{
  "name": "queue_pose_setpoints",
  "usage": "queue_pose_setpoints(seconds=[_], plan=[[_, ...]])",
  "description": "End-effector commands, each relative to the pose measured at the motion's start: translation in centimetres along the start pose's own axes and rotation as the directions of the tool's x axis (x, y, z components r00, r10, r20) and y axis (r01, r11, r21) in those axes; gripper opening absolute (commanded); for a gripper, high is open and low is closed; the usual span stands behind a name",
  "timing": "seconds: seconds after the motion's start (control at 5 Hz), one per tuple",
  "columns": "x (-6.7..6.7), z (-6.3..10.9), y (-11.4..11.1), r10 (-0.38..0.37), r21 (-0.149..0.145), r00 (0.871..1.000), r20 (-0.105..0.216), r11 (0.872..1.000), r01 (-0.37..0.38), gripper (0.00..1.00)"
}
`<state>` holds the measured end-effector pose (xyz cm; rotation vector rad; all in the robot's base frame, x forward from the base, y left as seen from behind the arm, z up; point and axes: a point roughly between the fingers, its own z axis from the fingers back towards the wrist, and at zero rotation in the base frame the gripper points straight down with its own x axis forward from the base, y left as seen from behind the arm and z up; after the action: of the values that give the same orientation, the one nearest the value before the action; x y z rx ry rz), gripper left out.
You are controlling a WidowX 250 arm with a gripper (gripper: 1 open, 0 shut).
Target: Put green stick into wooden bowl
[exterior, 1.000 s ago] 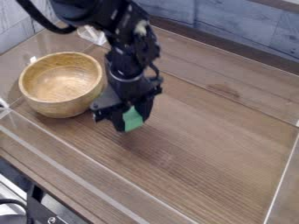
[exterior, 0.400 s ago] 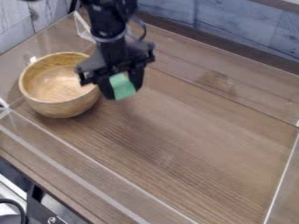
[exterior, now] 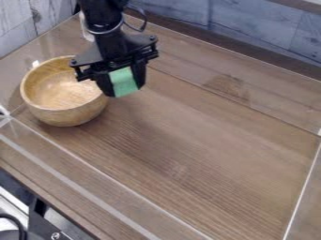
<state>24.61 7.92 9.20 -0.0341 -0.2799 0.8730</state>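
A wooden tabletop (exterior: pixel 213 141) is seen, with the wooden bowl (exterior: pixel 63 89) standing at left. Just right of its rim, the green stick (exterior: pixel 123 81) is held off the table, clamped between the gripper (exterior: pixel 116 75) fingers.

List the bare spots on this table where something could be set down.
Free: the wooden table right of the end effector, out to the clear wall, and the near strip below the wooden bowl. Crowded: the far-left corner, with bowl, arm and green stick.
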Motion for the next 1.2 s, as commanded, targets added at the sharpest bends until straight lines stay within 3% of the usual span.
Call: queue_pose_setpoints(seconds=[0.0,0.2,0.6,1.0], plan=[[0.5,0.9,0.6,-0.017,-0.009,1.0,0.023,1.0,0.017,0.0],[0.4,1.2,1.0,-0.046,-0.007,0.999,0.02,0.999,0.047,0.0],[1.3,1.2,0.6,0.042,0.021,0.998,0.035,0.999,-0.043,0.0],[1.9,0.3,0.3,0.165,0.051,0.985,0.056,0.984,-0.168,0.0]])
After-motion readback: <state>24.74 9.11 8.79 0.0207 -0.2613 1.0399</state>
